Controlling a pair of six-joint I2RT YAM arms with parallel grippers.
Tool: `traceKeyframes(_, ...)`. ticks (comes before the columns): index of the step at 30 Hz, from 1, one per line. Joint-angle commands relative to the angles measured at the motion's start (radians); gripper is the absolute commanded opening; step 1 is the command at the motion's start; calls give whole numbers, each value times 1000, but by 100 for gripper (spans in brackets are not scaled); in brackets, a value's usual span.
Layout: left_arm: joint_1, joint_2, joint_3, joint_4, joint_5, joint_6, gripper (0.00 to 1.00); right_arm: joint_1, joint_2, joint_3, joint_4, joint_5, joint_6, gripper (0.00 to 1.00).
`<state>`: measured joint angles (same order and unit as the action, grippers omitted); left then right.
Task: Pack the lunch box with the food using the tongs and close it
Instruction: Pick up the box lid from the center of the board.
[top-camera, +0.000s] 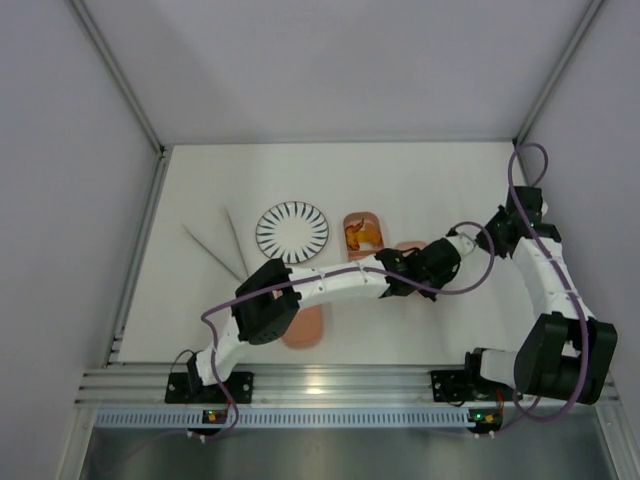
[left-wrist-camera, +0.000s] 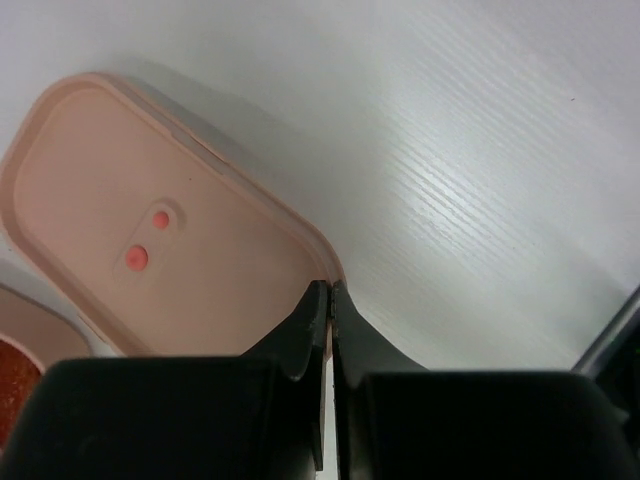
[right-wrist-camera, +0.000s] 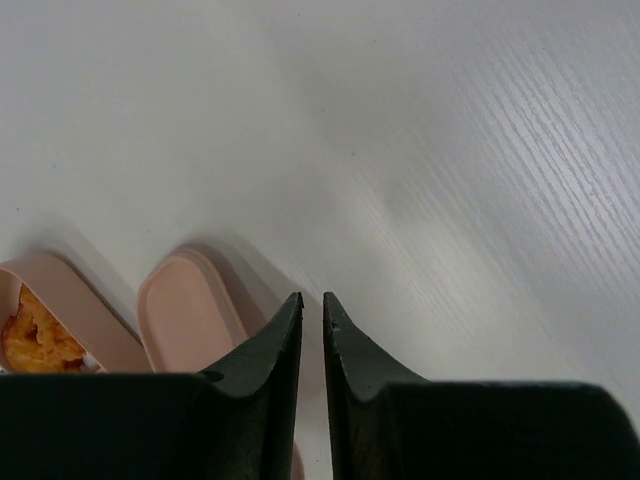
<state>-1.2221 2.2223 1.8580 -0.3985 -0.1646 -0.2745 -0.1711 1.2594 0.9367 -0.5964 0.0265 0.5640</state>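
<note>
The lunch box lies in parts. A pink tray (top-camera: 362, 233) holding orange food (top-camera: 358, 238) sits right of the plate. The pink lid (left-wrist-camera: 150, 230) with two red spots lies just right of that tray, and my left gripper (left-wrist-camera: 331, 288) is shut on the lid's rim at a rounded corner. In the top view that lid (top-camera: 410, 246) peeks out from under my left gripper. My right gripper (right-wrist-camera: 312, 298) stands over bare table right of the lid, jaws a narrow slit apart with nothing between them. The tray (right-wrist-camera: 60, 300) with food (right-wrist-camera: 35, 335) shows at far left. The tongs (top-camera: 215, 245) lie at the left.
A round white plate (top-camera: 292, 231) with black radial stripes sits between the tongs and the tray. Another pink lunch box part (top-camera: 303, 326) lies near the front edge, partly under my left arm (top-camera: 320, 285). Walls close the table on three sides.
</note>
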Motion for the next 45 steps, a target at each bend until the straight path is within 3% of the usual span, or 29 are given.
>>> traceKeyframes(1,28,-150,-25,21,55,-40,0,-11,-22,-27,17,-22,-18,14)
traceKeyframes(6,72,-208,-49,33,138,-80,0,-11,-11,-41,58,-144,-27,29)
traceKeyframes(22,88,-217,-56,26,148,-81,0,22,29,-99,176,-378,128,45)
traceKeyframes(31,88,-190,-46,39,158,-91,0,28,40,-110,233,-459,212,50)
traceKeyframes(45,88,-184,-22,40,158,-98,0,128,123,-177,368,-458,273,51)
